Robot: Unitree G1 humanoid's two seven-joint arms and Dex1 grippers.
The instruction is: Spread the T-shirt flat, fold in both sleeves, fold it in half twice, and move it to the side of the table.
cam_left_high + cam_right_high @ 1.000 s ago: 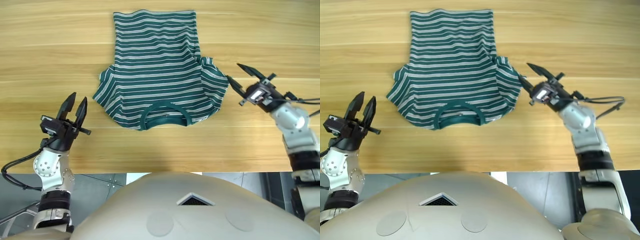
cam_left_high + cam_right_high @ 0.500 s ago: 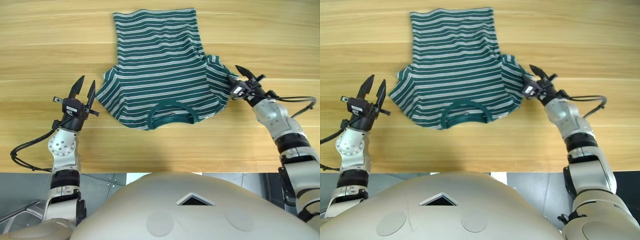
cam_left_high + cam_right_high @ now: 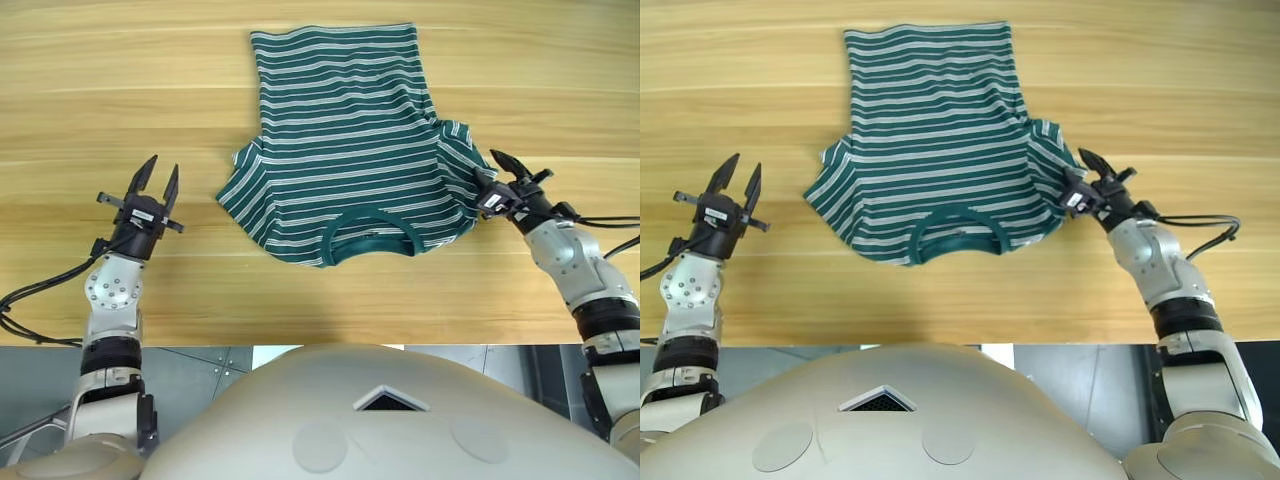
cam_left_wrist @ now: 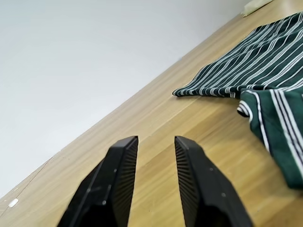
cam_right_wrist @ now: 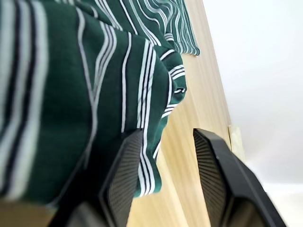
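Observation:
A green T-shirt (image 3: pixel 345 130) with white stripes lies on the wooden table (image 3: pixel 120 60), collar toward me and hem at the far side. Both sleeves stick out from the body. My right gripper (image 3: pixel 490 172) is open at the right sleeve (image 5: pixel 118 94), whose edge lies between its two fingers (image 5: pixel 208 156). My left gripper (image 3: pixel 162 166) is open over bare wood, a short way left of the left sleeve (image 4: pixel 270 109) and apart from it.
The table's near edge (image 3: pixel 300 343) runs beneath both arms. Bare wood stretches to the left and right of the shirt. A black cable (image 3: pixel 40 290) trails off each wrist.
My right gripper came in to the right sleeve, and the shirt has slid a little to the right. My left gripper came forward toward the left sleeve, then drew slightly left.

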